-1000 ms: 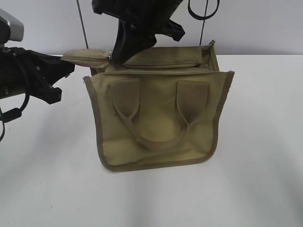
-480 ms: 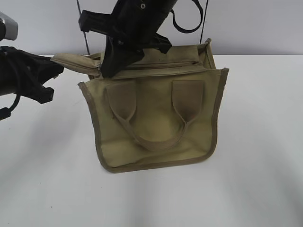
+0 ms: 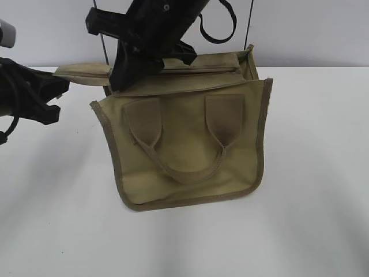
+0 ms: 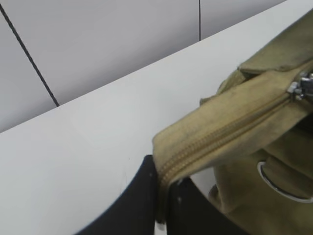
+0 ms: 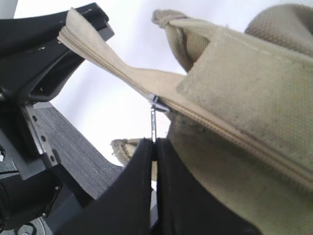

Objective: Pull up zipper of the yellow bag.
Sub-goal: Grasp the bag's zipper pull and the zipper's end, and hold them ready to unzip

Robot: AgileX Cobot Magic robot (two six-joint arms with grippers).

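1. Both grippers sit on one line, the zipper [image 5: 230, 132]: it runs along the bag [image 3: 184, 150] top panel, roughly left-right in the ext view, ending in a loose tail [image 3: 78, 73] that sticks out past the bag's left edge.
2. Left gripper [image 4: 161, 196]: fingers closed down on the tail end, fabric pinched between the pads. It's the anchor, left of the bag.
3. Right gripper [image 5: 154, 147]: fingers closed on the silver pull tab [image 5: 153, 125]; tab hangs from the slider [image 5: 157, 103], straight into the fingertips. Reaches across the middle, over the bag's top-left corner.
4. Key relation, as we read it: slider is between the two grippers, near the tail end; teeth look shut on both sides of it in the wrist views, so which way is left to travel we can't tell.
5. We'd judge any pull has to go along the zipper axis w/ left holding tension, else the panel just buckles.
6. Bag stands on the white table [image 3: 311, 219], handles facing cam.
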